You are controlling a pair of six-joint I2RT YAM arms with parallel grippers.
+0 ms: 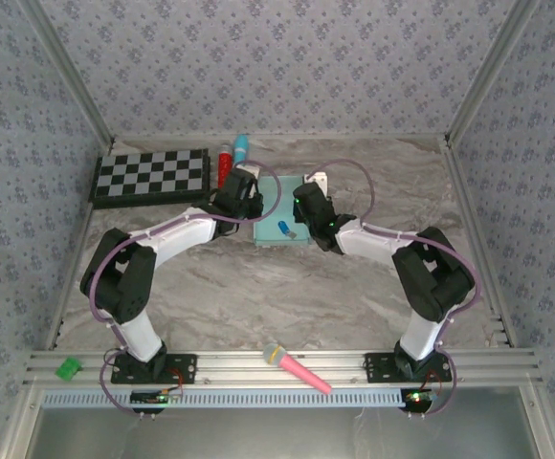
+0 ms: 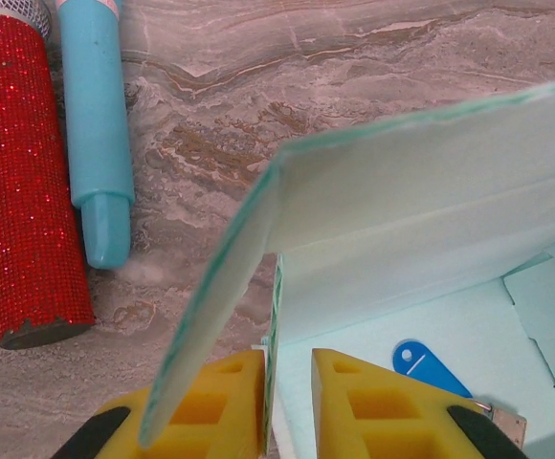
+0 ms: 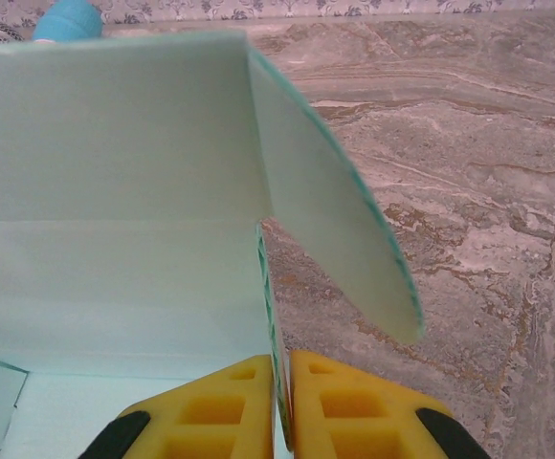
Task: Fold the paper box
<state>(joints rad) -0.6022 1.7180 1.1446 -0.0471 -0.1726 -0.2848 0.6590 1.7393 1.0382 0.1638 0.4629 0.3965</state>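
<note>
L arm (image 1: 177, 234) and R arm (image 1: 392, 244) are bent at the elbow and reached fwd, inward. L hand (image 2: 287, 402) is held w/ fingers slightly apart; R hand (image 3: 279, 406) is pinched shut on paper box (image 3: 115, 191) wall.

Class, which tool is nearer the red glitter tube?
Left. The left tool is at the paper box wall beside the red glitter tube; the right tool grips the opposite wall.

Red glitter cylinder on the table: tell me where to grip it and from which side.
Probably grip the red glitter-covered cylinder from above, jaws across its width, near the flat end reaching past the light-blue plastic tube. It lies flat on the marble table, and the tube crowds its side elsewhere.
</note>
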